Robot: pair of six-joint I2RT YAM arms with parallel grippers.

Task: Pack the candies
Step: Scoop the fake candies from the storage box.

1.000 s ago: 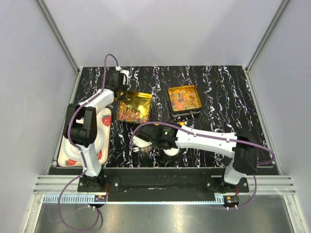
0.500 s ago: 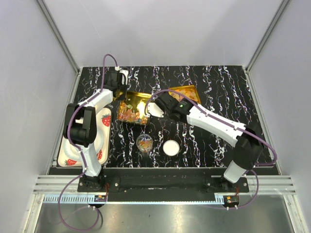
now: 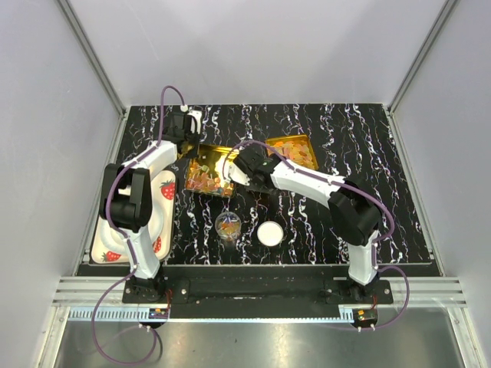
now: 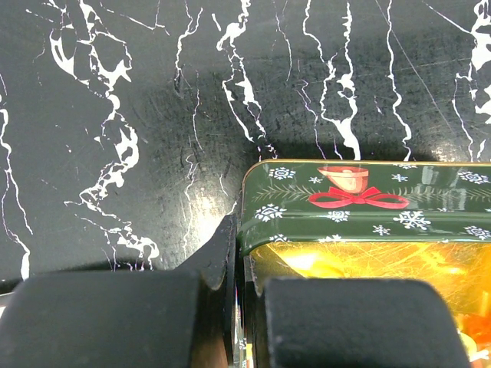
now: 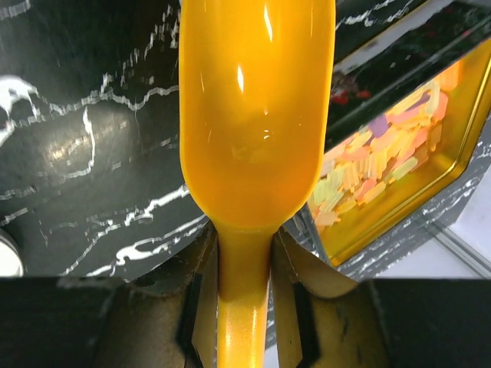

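The candies [image 3: 205, 178] are small orange, yellow and red pieces heaped in the left gold tin [image 3: 217, 153]. More candies [image 3: 295, 152] fill the right tin, which my right arm partly covers. My left gripper [image 3: 188, 142] is shut on the left tin's far left corner. In the left wrist view its fingers [image 4: 192, 307] pinch the green snowflake wall [image 4: 360, 207]. My right gripper [image 3: 229, 169] hovers at the left tin's right edge, shut on the handle of the yellow-orange scoop [image 5: 257, 115]. The scoop's bowl is empty. A tin of candies [image 5: 383, 161] lies just right of it.
A small clear jar [image 3: 228, 225] holding a few candies stands near the front, with a white round lid [image 3: 269, 233] beside it. A strawberry-patterned tray [image 3: 166, 201] lies at the left table edge, under the left arm.
My right arm has swung the scoop from the jar at the front up to the left tin, then a little further left. The left gripper has kept its hold on the tin.
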